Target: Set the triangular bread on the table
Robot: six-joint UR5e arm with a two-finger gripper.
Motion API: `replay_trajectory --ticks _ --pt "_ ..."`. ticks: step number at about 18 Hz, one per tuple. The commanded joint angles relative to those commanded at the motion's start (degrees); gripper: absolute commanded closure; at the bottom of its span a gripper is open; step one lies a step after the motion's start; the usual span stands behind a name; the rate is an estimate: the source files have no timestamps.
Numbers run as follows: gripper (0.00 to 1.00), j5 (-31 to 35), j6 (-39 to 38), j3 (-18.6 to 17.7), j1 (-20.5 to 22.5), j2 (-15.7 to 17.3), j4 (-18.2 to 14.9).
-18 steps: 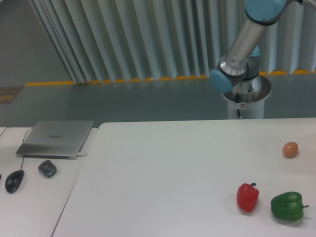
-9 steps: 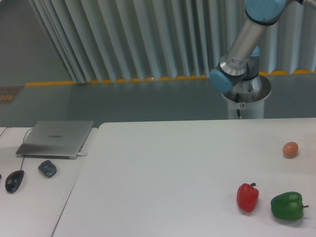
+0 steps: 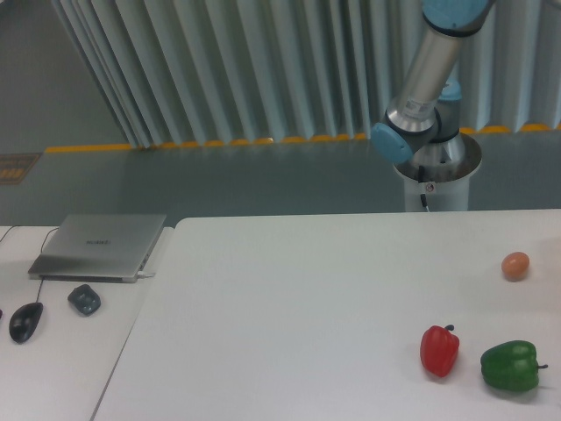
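No triangular bread shows on the white bench (image 3: 307,307), and the end effector is out of frame to the right, so placement looks not yet done.

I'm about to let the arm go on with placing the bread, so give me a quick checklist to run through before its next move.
1. Triangular bread in view: not ok, not in the picture.
2. Claw in view: not ok, out of frame; only the arm shows.
3. Claw holding the bread: cannot tell.
4. Bare table left of the red pepper: ok.
5. Red pepper, green pepper and egg-shaped ball at right: ok, apart.
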Motion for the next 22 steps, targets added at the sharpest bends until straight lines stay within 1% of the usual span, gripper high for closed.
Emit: replay_trajectory --ticks 5,7,9,13,17,22 --pt "0.79 -0.09 -1.49 -0.26 -2.29 2.29 -3.17" --pt "0.79 -0.09 -3.24 -0.79 -3.96 3.17 -3.35" --pt "0.78 -0.09 -7.1 -2.02 -7.2 4.22 -3.35" --pt "0.76 -0.96 -11.67 -4.12 -14.05 5.72 -3.27" --pt "0.75 -1.58 -13.27 -6.67 -18.98 7.39 -3.09" --pt "0.72 -1.49 -20.64 -7.82 -25.49 7.57 -2.74"
